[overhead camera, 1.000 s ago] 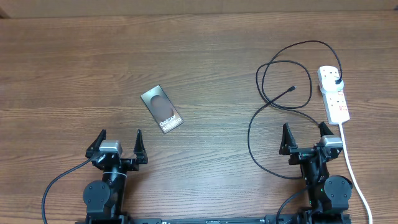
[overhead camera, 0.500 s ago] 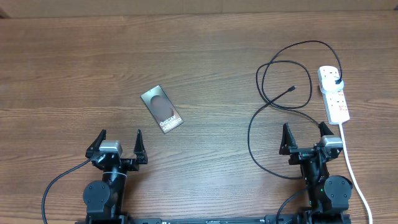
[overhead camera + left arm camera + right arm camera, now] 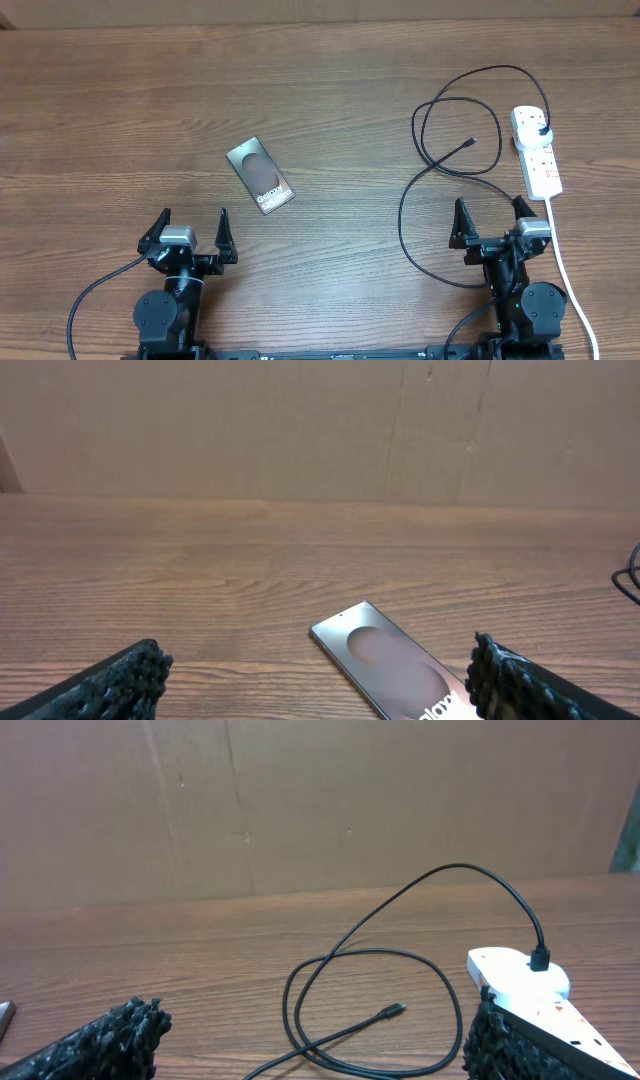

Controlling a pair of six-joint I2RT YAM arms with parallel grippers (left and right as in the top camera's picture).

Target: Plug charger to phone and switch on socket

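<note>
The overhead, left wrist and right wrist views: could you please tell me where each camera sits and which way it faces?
Overhead: above the table, looking straight down; the left claw and right claw show near the bottom edge.
Left wrist: low behind the left claw, facing forward over the phone to a cardboard wall; its fingers fill both lower corners.
Right wrist: low behind the right claw, facing forward at the charger and socket; its fingers show likewise.
Shared: overhead and left wrist both show the phone.

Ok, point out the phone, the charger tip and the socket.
phone (image 3: 260,176), overhead view, middle of its face.
charger (image 3: 470,144), overhead view, its small plug tip.
socket (image 3: 540,160), overhead view, middle of the strip.
</note>
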